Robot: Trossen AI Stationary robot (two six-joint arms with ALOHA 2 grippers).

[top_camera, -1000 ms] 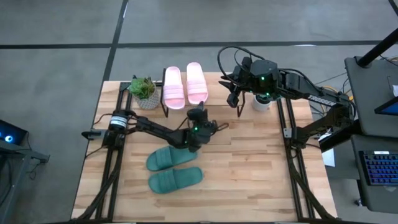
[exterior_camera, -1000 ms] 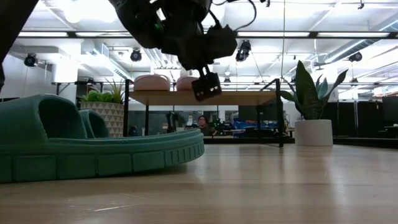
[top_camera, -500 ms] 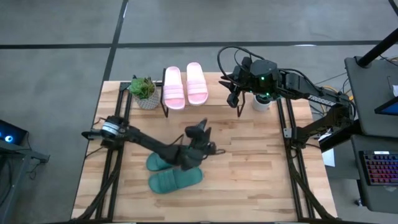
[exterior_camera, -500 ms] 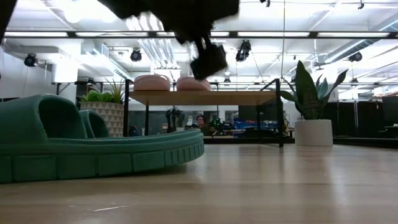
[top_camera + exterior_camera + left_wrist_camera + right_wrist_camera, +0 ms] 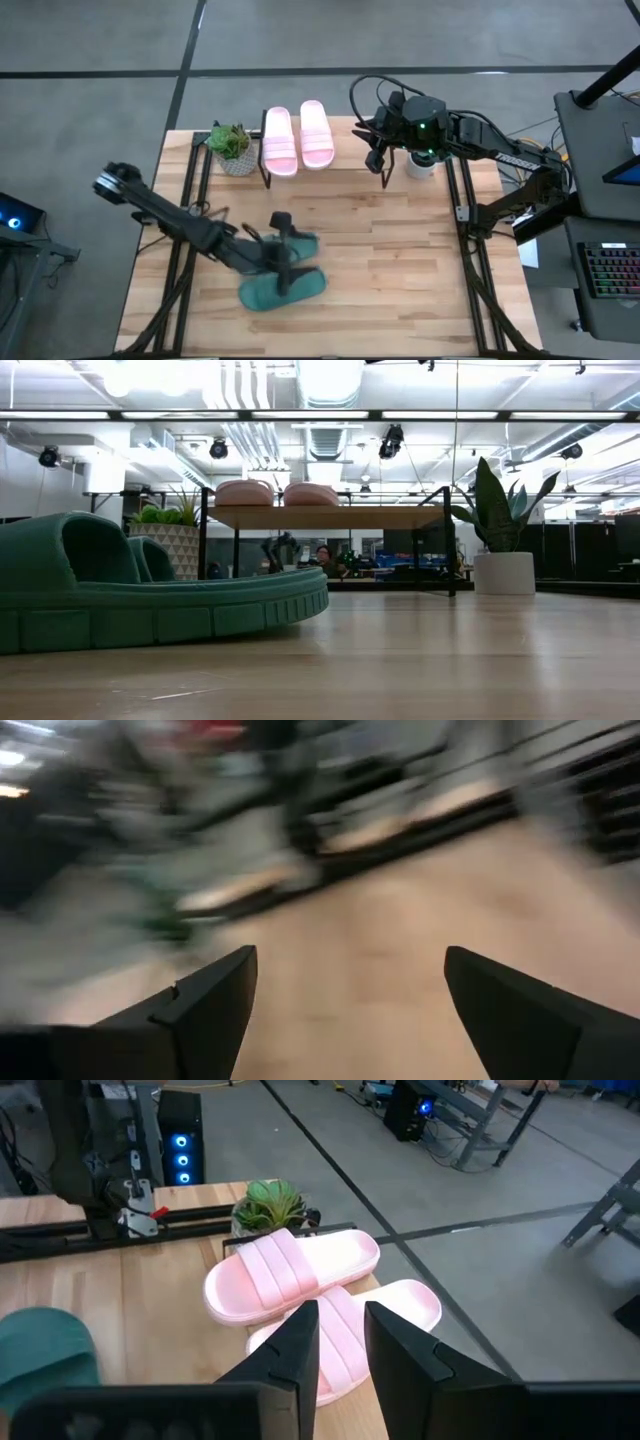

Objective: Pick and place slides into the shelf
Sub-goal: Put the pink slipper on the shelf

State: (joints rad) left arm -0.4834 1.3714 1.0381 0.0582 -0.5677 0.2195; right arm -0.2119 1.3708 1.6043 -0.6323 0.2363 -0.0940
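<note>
over green slides [image 5: 283,286], left tool [image 5: 283,265] spread wide, empty; right tool [image 5: 377,160] beside shelf [image 5: 345,163], nearly closed.

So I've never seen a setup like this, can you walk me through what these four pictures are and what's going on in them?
It is a robot with two dark arms at a wooden table, each ending in a two-finger gripper. One camera looks straight down, one sits at table-top height, and one rides on each wrist.

From above, the left gripper reaches over the two green slides near the front; its wrist picture is blurred, but the fingers stand apart with nothing between them. The right gripper waits at the back, beside the shelf, fingers nearly closed and empty.

The pink slides already sit on the shelf. A small potted plant stands left of it, and a white pot on its right. The table-level view shows a green slide close up and the shelf behind.
</note>
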